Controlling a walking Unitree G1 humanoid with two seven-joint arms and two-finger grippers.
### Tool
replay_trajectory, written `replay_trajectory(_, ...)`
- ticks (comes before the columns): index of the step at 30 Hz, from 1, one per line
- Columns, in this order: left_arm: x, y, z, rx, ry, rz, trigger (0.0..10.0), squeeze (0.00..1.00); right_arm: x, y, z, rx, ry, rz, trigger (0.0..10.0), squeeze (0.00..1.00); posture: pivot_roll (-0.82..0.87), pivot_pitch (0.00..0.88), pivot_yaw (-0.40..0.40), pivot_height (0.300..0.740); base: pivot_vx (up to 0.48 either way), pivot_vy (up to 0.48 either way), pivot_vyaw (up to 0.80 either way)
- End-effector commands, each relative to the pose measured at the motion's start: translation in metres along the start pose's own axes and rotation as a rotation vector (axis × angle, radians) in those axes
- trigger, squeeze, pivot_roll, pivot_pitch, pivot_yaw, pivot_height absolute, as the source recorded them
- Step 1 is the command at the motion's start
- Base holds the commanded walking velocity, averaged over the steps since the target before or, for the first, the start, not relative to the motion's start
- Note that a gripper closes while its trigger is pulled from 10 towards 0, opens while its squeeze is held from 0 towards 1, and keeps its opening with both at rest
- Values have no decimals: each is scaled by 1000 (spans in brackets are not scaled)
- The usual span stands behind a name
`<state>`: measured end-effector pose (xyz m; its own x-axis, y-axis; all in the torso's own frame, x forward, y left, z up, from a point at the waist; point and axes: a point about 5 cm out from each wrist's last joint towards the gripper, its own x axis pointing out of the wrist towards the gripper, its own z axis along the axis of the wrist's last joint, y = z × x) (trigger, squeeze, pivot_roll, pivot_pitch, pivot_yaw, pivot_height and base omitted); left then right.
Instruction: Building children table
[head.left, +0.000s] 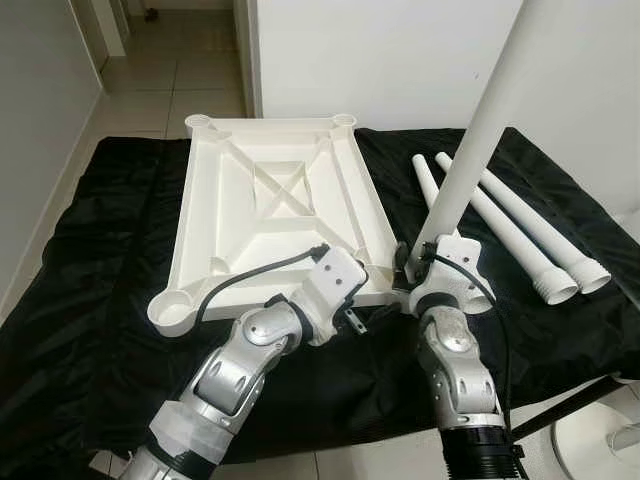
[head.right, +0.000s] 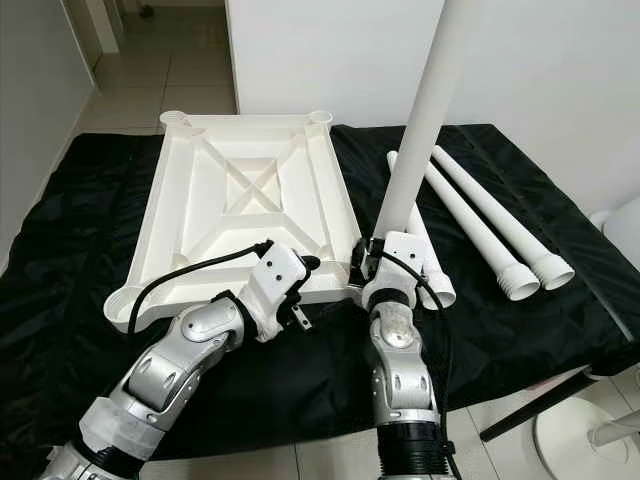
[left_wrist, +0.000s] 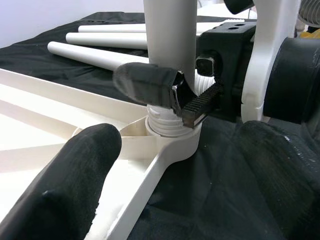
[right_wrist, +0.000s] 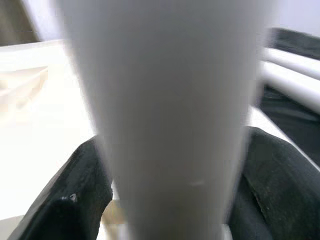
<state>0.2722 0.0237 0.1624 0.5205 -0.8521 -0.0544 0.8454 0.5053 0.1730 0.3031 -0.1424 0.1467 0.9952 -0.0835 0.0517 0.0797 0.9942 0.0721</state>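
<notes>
On the left the upturned white tabletop (head.left: 270, 200) lies on the black cloth (head.left: 90, 250), stiff light plastic, with the left gripper (head.left: 352, 318) open and empty by its near right corner socket (left_wrist: 172, 142). There the right gripper (head.left: 412, 272) is clamped low on the upright leg (head.left: 480, 130), smooth and likely slippery, so gripping near the threaded end looks wisest. Three spare legs (head.left: 520, 225) lie far right.

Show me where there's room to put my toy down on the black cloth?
The black cloth is bare to the robot's left of the white tabletop, and again near the front edge, below the loose legs. It is crowded at the near right corner, where the right pincer grips the upright leg beside the left pincer.
</notes>
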Motion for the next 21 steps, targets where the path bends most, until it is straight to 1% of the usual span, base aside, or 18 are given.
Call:
replay_trajectory(1,1,-1,0,16,5,-16,10000,0,5,-1,2,1,7,79,10000,0,-60,0,-28,740,0,0,0)
replay_trajectory(2,1,-1,0,17,5,-15,10000,0,7,-2,2,-4,7,107,10000,0,-60,0,-28,740,0,0,0)
replay_trajectory(4,1,-1,0,17,5,-15,10000,0,7,-2,2,-4,7,107,10000,0,-60,0,-28,740,0,0,0)
replay_trajectory(8,1,1,0,17,5,-11,10000,0,19,-15,6,-61,2,271,10000,0,-59,0,-24,740,0,0,0)
replay_trajectory(9,1,1,0,17,5,-11,10000,0,19,-15,6,-61,2,271,10000,0,-59,0,-24,740,0,0,0)
replay_trajectory(10,1,1,0,18,5,-10,10000,0,21,-16,7,-67,4,305,10000,0,-59,0,-24,740,0,0,0)
replay_trajectory(12,1,2,1,18,4,-8,10000,0,24,-15,7,-128,0,427,10000,0,-58,0,-20,740,0,0,0)
replay_trajectory(14,1,3,1,18,4,-5,10000,0,25,-14,7,-161,4,511,10000,0,-58,0,-18,740,0,0,0)
replay_trajectory(16,2,3,1,19,4,-4,10000,0,26,-13,6,-160,13,559,10000,0,-57,0,-17,740,0,0,0)
replay_trajectory(18,2,4,2,19,4,-4,10000,0,27,-13,6,-168,16,574,10000,0,-56,0,-17,740,0,0,0)
replay_trajectory(19,2,4,2,20,2,-2,10000,0,29,-13,5,-185,27,628,10000,0,-55,0,-17,740,0,0,0)
replay_trajectory(20,2,4,3,21,1,-1,10000,0,30,-14,5,-185,35,656,10000,0,-52,0,-18,740,0,0,0)
replay_trajectory(21,2,4,3,21,1,-1,10000,0,30,-14,5,-185,35,656,10000,0,-52,0,-18,740,0,0,0)
